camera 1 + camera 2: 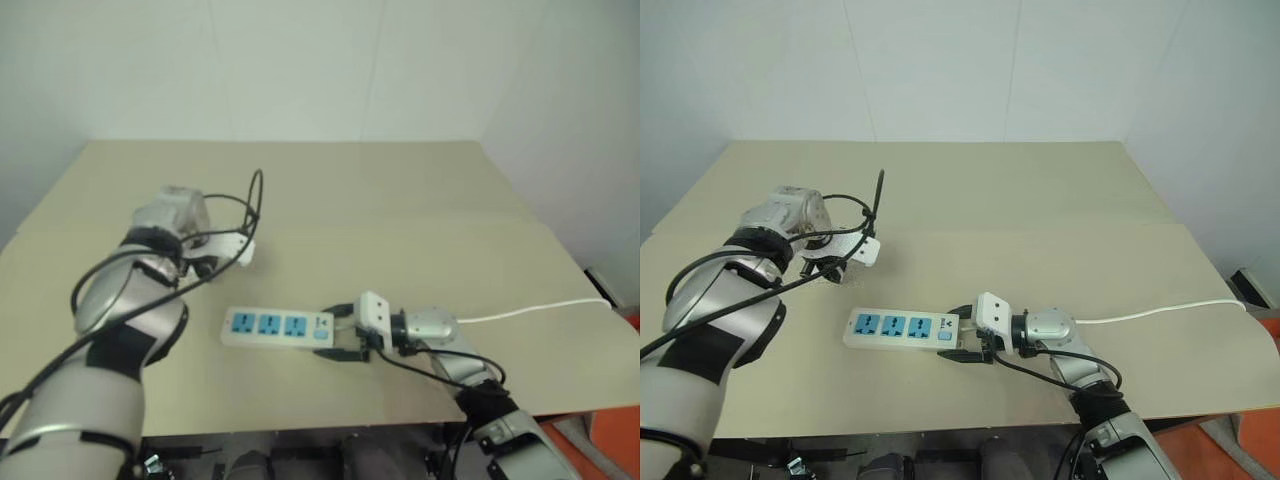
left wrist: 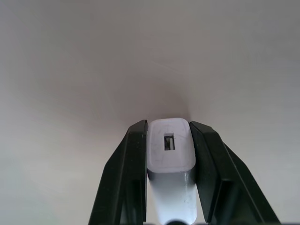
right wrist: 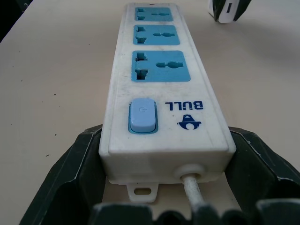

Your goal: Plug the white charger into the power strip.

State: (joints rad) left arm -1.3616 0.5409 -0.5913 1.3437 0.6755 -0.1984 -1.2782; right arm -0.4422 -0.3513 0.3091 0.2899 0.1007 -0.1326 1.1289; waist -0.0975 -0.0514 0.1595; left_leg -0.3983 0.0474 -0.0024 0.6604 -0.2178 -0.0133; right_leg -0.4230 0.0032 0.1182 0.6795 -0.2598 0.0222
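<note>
Left wrist view: white charger (image 2: 171, 150) clamped between left hand (image 2: 169, 140) fingers.

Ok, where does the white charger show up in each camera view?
Left eye: charger left of centre, beyond the strip.
Right eye: left of centre, beyond the strip.
Left wrist: low centre, clamped in the left claw.
Right wrist: top right corner.
Shared landmark: the strip's blue sockets.

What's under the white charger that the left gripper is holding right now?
The charger is clamped between the left gripper's fingers, and around it lies bare tan table. Its underside, and whether it rests on the table, is hidden.
</note>
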